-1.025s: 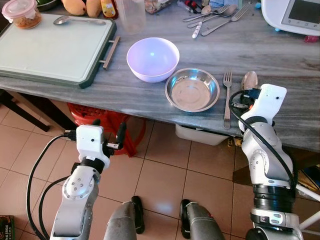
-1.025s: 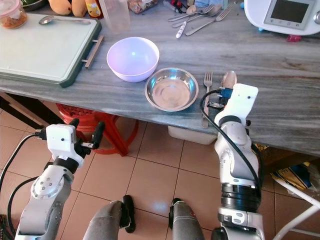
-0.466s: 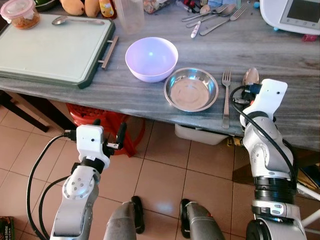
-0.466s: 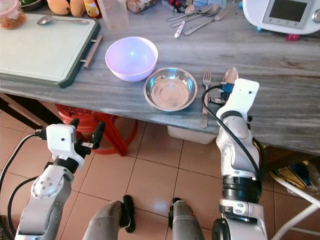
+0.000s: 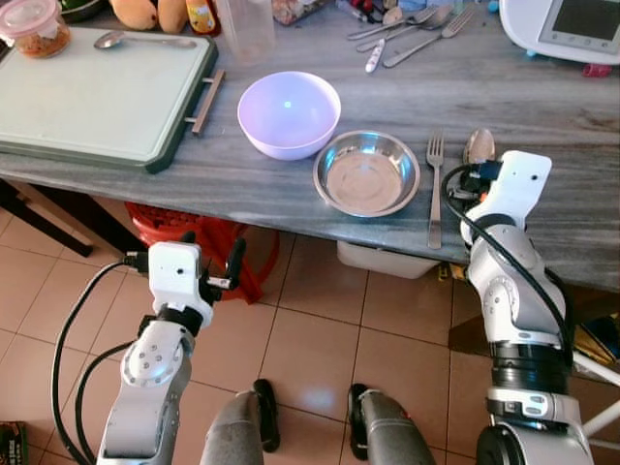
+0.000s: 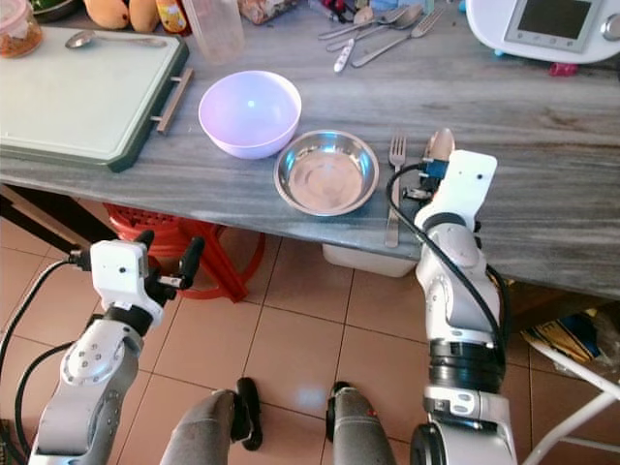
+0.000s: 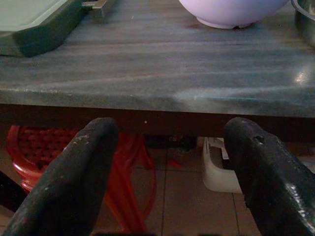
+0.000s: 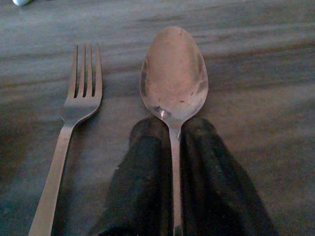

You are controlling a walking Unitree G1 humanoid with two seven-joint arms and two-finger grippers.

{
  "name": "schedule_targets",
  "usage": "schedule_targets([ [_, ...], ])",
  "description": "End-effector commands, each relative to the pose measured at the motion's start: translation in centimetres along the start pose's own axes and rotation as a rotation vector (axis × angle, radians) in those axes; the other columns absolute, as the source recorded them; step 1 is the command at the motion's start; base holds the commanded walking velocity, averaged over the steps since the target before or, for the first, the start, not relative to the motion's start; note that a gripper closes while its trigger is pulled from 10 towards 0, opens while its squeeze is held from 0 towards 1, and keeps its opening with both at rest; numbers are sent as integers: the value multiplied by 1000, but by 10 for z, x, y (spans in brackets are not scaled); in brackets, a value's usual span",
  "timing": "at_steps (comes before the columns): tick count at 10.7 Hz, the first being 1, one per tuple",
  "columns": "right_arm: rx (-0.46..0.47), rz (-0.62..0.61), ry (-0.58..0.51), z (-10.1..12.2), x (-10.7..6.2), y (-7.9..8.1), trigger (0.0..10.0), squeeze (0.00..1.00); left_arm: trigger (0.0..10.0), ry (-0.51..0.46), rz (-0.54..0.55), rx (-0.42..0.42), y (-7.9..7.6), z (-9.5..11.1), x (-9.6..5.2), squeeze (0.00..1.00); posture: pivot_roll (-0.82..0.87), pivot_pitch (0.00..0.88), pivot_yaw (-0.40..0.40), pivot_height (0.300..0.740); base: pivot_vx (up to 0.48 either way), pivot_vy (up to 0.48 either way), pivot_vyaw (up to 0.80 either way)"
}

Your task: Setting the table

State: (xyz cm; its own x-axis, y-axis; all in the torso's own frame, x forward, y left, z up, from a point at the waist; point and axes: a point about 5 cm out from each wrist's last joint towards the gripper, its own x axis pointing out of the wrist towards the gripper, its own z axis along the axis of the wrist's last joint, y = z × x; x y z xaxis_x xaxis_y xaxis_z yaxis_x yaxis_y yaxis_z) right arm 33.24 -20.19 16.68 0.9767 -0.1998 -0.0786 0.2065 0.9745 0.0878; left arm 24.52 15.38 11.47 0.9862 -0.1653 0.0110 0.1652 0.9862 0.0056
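Observation:
A steel spoon [image 8: 173,73] lies on the grey table [image 5: 542,116] just right of a fork [image 8: 81,93], both to the right of a steel bowl [image 5: 367,173]. My right gripper [image 8: 174,137] is shut on the spoon's handle, with a black finger on each side of it. A lilac bowl [image 5: 289,113] stands left of the steel bowl. My left gripper [image 7: 167,142] is open just in front of the table's front edge, holding nothing.
A pale board with a dark rim [image 5: 97,87] lies at the far left, bearing a spoon [image 5: 136,40] and a lidded container [image 5: 37,24]. Loose cutlery [image 5: 417,24], a plastic cup [image 5: 244,29] and a white appliance [image 5: 572,24] line the back. A red stool [image 5: 194,237] stands under the table.
The whole view has shifted slightly. My right gripper keeps its hold on the spoon beside the fork, and the left arm has not moved.

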Motion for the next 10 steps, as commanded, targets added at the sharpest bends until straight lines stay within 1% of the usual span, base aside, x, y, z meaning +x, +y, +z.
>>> schedule_targets([
  [1, -8, -3, 113, -27, -4, -3, 10000, 1000, 10000, 19, 4, 5, 2, -3, -2, 0, -8, 297, 70, 740, 0, 0, 0],
  [2, -26, -3, 106, -26, -5, -4, 10000, 890, 10000, 17, 2, 5, 1, -3, -2, 0, -9, 296, 70, 740, 0, 0, 0],
  [3, -32, 0, 100, -25, -6, -5, 10000, 0, 10000, 17, 1, 4, 1, -3, -1, 0, -9, 294, 70, 740, 0, 0, 0],
  [4, -47, 4, 67, -21, -8, -6, 10000, 0, 10000, 15, 2, 2, 1, -3, -1, 0, -10, 292, 69, 740, 0, 0, 0],
  [5, -73, 51, 0, -13, -10, -1, 10000, 0, 10000, 13, 3, 2, 1, -2, -1, 0, -10, 291, 69, 740, 0, 0, 0],
  [6, -105, 70, -67, -5, -12, 2, 10000, 0, 10000, 13, 4, 1, 1, -3, -1, 0, -12, 289, 69, 740, 0, 0, 0],
  [7, -105, 76, -115, 2, -13, 4, 10000, 0, 10000, 12, 4, 0, 1, -3, -1, 0, -12, 289, 69, 740, 0, 0, 0],
  [9, -118, 111, -212, 11, -15, 10, 10000, 0, 10000, 4, 5, -6, 0, -3, 0, 0, -11, 259, 65, 740, 0, 0, 0],
  [10, -192, 125, -313, 20, -20, 11, 10000, 0, 10000, 7, 30, -19, 0, -6, 0, 0, -31, 229, 49, 740, 0, 0, 0],
])
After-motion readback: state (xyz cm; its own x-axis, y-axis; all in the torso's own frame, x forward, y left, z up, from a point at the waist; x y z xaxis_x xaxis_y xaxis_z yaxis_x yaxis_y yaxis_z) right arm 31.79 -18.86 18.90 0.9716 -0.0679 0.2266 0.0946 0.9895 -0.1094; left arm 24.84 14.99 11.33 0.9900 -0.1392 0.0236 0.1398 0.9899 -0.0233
